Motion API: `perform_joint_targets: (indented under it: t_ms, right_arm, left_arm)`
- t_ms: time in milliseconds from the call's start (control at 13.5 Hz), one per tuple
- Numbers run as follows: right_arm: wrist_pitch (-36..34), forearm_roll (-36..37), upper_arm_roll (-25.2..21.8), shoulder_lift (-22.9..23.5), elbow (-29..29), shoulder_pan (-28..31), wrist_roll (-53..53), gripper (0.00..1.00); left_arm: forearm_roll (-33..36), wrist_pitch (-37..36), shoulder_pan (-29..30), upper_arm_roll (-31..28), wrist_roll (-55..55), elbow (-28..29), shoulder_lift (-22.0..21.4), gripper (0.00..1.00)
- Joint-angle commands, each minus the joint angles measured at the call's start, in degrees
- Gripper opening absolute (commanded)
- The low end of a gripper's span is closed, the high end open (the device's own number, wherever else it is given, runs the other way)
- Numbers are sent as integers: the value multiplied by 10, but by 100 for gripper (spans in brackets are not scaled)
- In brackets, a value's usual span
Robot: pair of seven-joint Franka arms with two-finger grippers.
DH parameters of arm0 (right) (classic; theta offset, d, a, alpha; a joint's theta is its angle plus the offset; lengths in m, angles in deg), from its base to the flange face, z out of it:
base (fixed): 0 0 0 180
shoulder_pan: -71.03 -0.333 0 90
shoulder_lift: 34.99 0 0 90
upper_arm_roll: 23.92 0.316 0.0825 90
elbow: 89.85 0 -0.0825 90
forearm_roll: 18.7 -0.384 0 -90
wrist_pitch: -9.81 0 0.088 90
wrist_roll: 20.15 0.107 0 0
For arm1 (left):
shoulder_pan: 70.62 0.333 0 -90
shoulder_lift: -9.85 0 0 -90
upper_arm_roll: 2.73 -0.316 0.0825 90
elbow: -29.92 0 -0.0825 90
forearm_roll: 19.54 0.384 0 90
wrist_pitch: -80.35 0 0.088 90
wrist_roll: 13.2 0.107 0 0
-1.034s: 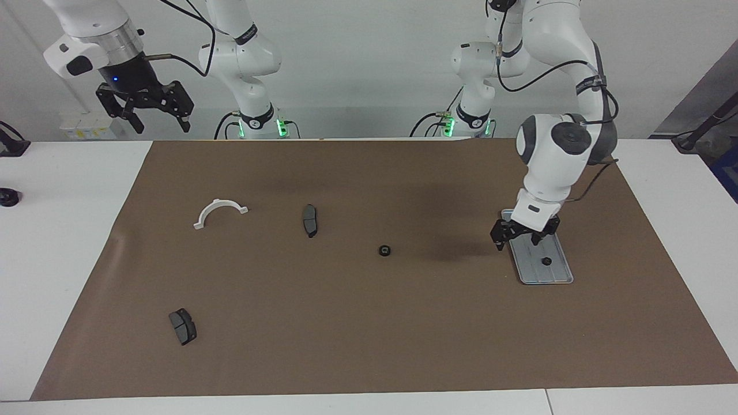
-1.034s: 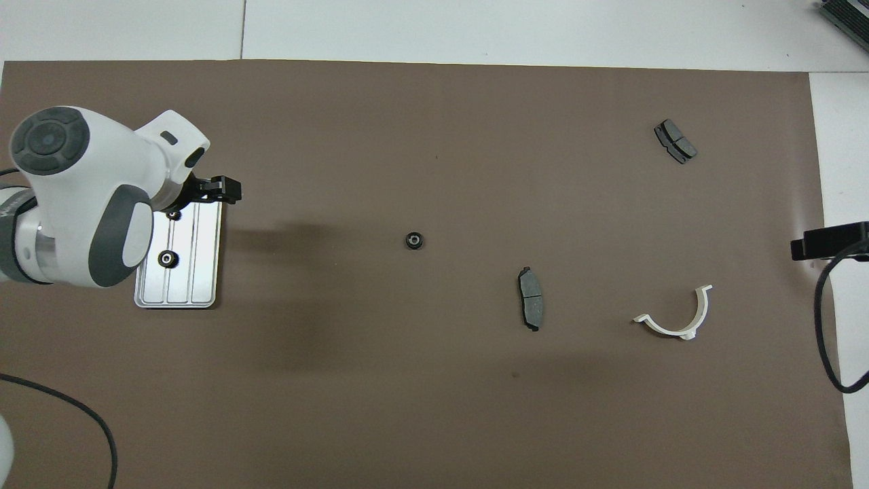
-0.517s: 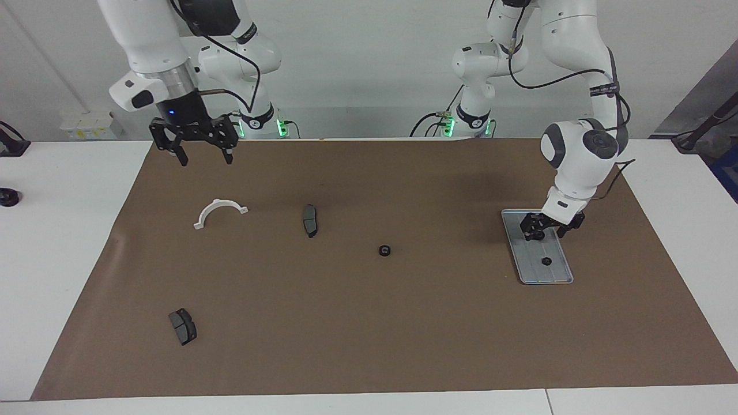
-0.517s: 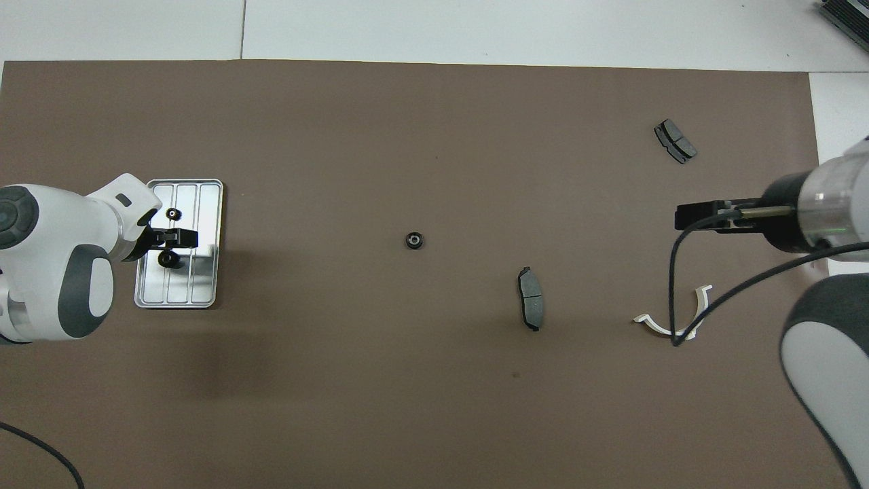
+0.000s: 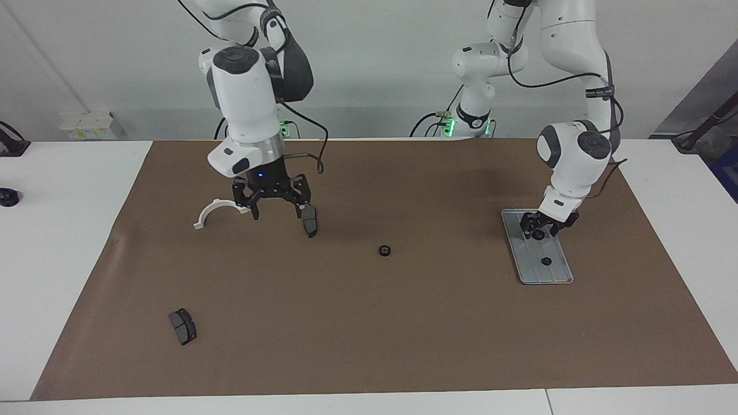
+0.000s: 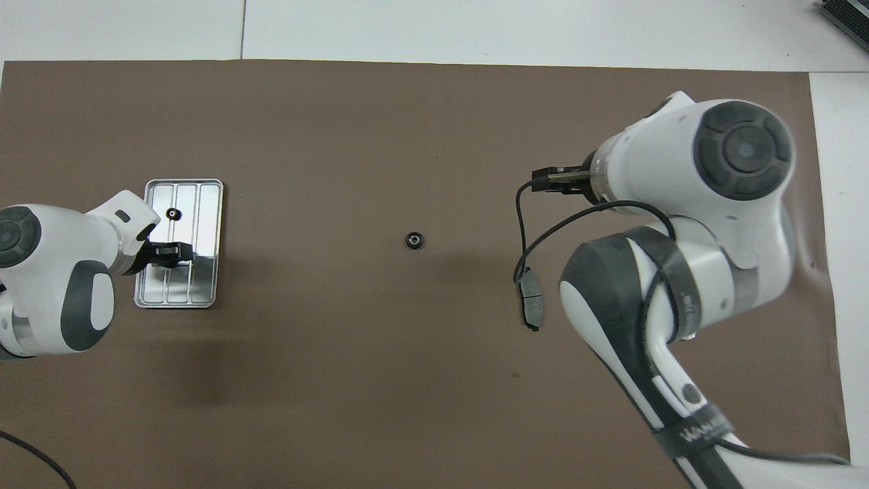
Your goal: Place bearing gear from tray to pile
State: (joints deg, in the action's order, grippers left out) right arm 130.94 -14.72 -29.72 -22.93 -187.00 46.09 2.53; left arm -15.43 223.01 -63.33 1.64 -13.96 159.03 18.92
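Brown paper mat (image 5: 369, 323) covers the counter (image 5: 57, 230) as I run both arms from my remote station. My left end effector (image 5: 540, 231) is down on the silver-grey tray (image 5: 556, 274), toward the left arm's end of the counter, at the tray's end nearer to the robots. A dark round shape at its tips looks like a bearing gear, but it is black on black and hard to separate from the tool. This end effector is spread, not pinching it.

Overhead, the left end effector (image 6: 170, 251) covers that spot on the tray (image 6: 204, 204), and the arm's white wrist cuts off part of the tray's rim. One free gear (image 5: 545, 261) lies on the grooves farther from the robots, and it is plain overhead too (image 6: 174, 214).

A lone gear (image 5: 384, 251) sits on the mat near the middle of the counter, well apart from the tray. It is the only piece of the pile I can make out (image 6: 414, 240).

My right end effector (image 5: 278, 213) hangs spread wide over the mat between a white half-ring (image 5: 205, 208) and a brake pad (image 5: 311, 223). One tip overlaps the pad's upper end in the facing view, and I cannot tell whether they touch. Overhead, the right arm's bulk hides the half-ring and a second brake pad (image 5: 183, 326), which lies farther from the robots. Only the first pad (image 6: 531, 307) peeks out beside the arm
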Motion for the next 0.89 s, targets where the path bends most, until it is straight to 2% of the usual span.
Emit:
perform_joint_targets:
  t_ms: [0, 74, 222, 369, 517, 665, 812]
  right_arm:
    - [24, 28, -3, 87, 66, -43, 62, 100]
    - [30, 42, -3, 107, 71, -58, 89, 100]
    - [53, 65, -4, 165, 113, -94, 157, 100]
    - [65, 101, -3, 248, 197, -117, 241, 100]
    - [75, 102, -1, 264, 200, -127, 254, 100]
    - [114, 91, 0, 277, 199, -144, 278, 100]
    - [121, 88, 1, 273, 188, -159, 289, 100]
  left_arm:
    - [-9, 19, 10, 6, 6, 24, -17, 65]
    - [-9, 21, 10, 6, 6, 24, -16, 63]
    - [-9, 20, 12, 6, 7, 24, -16, 54]
    - [-9, 26, 10, 6, 7, 22, -14, 52]
    - [-9, 37, 10, 6, 10, 22, -13, 52]
    - [-9, 42, 11, 6, 11, 21, -12, 52]
    - [-9, 48, 11, 6, 11, 21, -10, 52]
